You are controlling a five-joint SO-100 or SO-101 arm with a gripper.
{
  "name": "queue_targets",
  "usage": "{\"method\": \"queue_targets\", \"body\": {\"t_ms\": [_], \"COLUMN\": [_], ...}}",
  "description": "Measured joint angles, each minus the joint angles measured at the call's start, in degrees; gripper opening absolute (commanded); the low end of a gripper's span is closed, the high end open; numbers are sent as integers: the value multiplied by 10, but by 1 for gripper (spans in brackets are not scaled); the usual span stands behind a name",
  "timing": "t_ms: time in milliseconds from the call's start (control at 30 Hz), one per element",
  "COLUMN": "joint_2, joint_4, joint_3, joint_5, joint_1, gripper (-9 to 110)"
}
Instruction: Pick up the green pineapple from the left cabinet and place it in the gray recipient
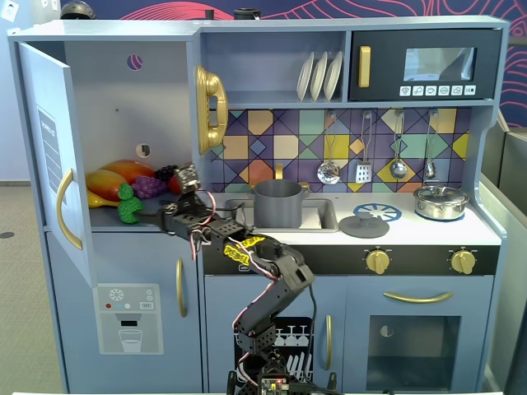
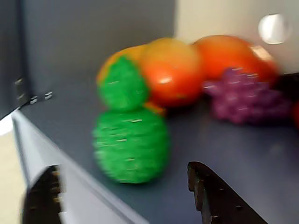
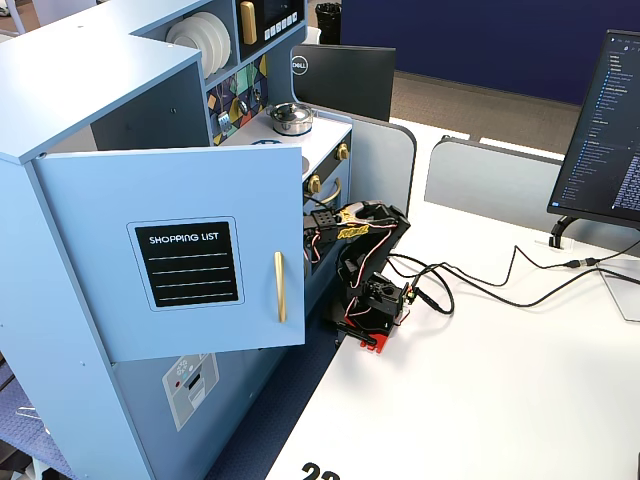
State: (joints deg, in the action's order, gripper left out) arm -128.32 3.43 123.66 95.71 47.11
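The green pineapple (image 1: 127, 205) stands at the front of the shelf in the open left cabinet (image 1: 123, 99). In the wrist view the pineapple (image 2: 131, 149) is upright and blurred, its leafy top leaning on an orange fruit. My gripper (image 1: 152, 216) reaches into the cabinet from the right and is open. Seen from the wrist, the gripper (image 2: 121, 168) has its two dark fingers on either side of the pineapple's base, not touching it. The left finger (image 2: 42, 198) sits over the shelf's pale front lip. The gray recipient (image 1: 277, 205) stands in the sink. In the side fixed view the cabinet door (image 3: 170, 250) hides fruit and gripper.
Orange-yellow fruit (image 1: 122, 174), purple grapes (image 1: 149, 186) and dark berries (image 1: 168, 173) lie behind the pineapple. The open door (image 1: 49, 156) hangs at the left. A flat gray lid (image 1: 364, 224) and a shiny lidded pot (image 1: 440, 202) sit on the counter. Cables (image 3: 480, 285) trail from the arm's base.
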Motion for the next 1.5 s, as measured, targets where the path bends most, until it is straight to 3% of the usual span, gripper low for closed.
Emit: {"method": "queue_targets", "body": {"t_ms": [333,867,1000,1133,1500], "joint_2": [98,242,285,327,300], "joint_4": [84,124,134,146,216], "joint_3": [-50,-131,-165,-199,-224], "joint_5": [-47,-62,-62,-51,21], "joint_1": [0,0,0,0,36], "gripper": [36,34,28,0,0]}}
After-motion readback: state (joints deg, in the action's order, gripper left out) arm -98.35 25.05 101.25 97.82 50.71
